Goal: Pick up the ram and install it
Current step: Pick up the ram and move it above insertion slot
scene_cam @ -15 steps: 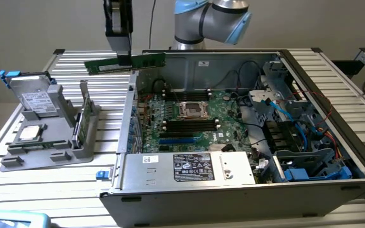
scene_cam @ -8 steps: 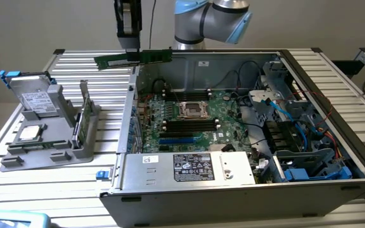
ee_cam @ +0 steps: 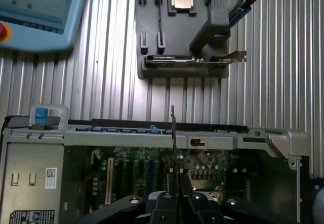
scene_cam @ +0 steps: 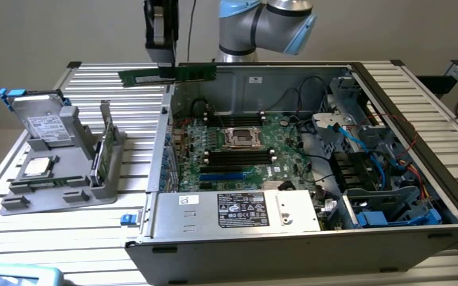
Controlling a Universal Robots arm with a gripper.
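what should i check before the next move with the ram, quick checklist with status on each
1. Grip: jaws shut on the ram, held near its middle: ok.
2. Pose: ram about level in the exterior view: ok.
3. Ram above the black slots: not ok, it hangs by the case rim.
4. Slot latches open: cannot tell.
5. Ram's notch turned to match the slot: cannot tell.

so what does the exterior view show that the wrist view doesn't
Exterior view: the arm's blue-capped joints, the motherboard's processor socket, and the ram side-on, held level. Wrist view: the red button on the blue pendant, and the ram edge-on with the gripper shut on it. Both: the open case and the grey holder with its loose processor.
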